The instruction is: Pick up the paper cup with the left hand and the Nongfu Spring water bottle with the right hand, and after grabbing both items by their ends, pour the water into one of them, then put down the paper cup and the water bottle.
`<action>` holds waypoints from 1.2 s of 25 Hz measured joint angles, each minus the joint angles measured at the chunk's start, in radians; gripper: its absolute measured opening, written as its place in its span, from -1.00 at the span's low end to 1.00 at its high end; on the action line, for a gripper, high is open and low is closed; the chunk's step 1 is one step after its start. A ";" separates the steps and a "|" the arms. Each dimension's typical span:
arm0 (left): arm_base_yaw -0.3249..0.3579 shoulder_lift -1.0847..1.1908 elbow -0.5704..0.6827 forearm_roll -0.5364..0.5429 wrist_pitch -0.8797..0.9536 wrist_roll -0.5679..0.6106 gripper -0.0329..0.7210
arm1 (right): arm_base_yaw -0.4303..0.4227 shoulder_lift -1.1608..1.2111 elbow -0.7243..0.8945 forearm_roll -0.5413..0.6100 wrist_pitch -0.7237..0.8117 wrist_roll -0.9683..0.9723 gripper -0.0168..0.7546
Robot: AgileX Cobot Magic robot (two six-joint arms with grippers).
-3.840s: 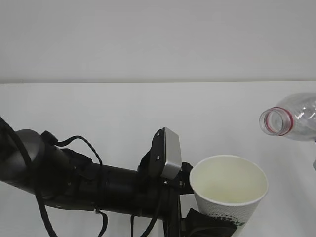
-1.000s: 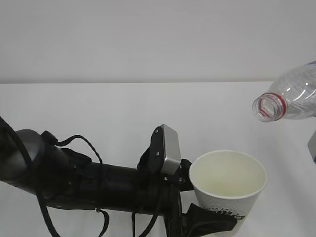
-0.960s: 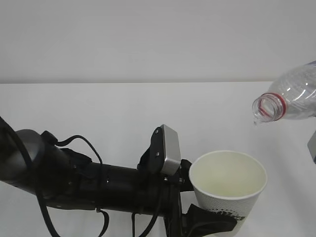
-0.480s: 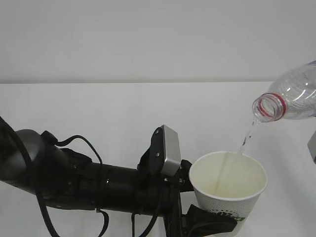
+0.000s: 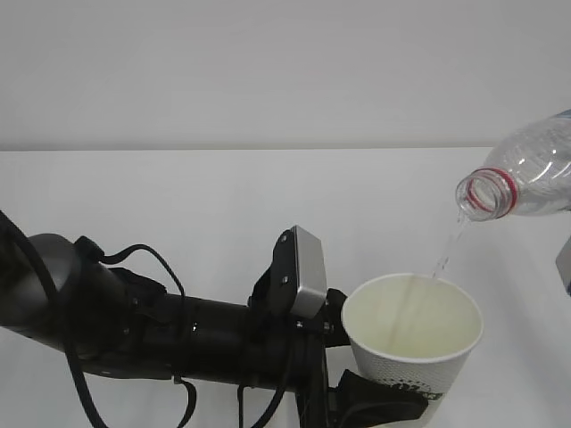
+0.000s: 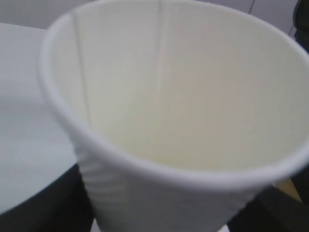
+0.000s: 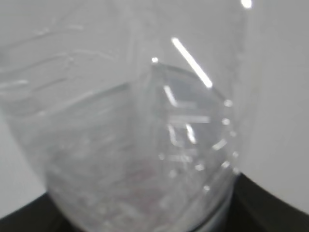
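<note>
The left hand (image 5: 379,406) is clamped on the lower part of the cup (image 5: 412,343), its black fingers showing at the cup's base along the bottom edge of the exterior view. The left wrist view is filled by the cup (image 6: 183,121), with dark finger shapes at the lower corners. The arm (image 5: 161,330) runs in from the left, low over the counter (image 5: 223,196), with a grey block (image 5: 308,276) at its wrist touching close beside the cup's rim.

The right hand itself is nearly out of sight: only a dark edge shows at the bottom of the right wrist view, pressed under the bottle (image 7: 130,125), so it holds the bottle near its base. In the exterior view the bottle (image 5: 522,183) comes in from the right edge, tilted with its open mouth and red neck ring down and to the left, above and to the right of the cup and apart from it.

A thin stream of water (image 5: 446,250) falls from the mouth past the far rim into the cup.

The counter behind and to the left of the cup lies open up to the back wall (image 5: 268,71). One cup, one bottle, two hands.
</note>
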 joint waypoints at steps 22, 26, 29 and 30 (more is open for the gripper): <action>0.000 0.000 0.000 0.014 0.000 0.000 0.52 | 0.000 0.000 0.000 0.000 -0.012 -0.010 0.21; 0.000 0.000 0.000 0.015 0.000 0.000 0.52 | 0.000 0.000 0.000 0.000 -0.012 -0.010 0.21; 0.000 0.000 0.000 0.015 0.000 0.000 0.52 | 0.000 0.000 0.000 0.000 -0.014 -0.010 0.21; 0.000 0.000 0.000 0.015 0.000 0.000 0.52 | 0.000 0.000 0.000 0.000 -0.014 -0.010 0.21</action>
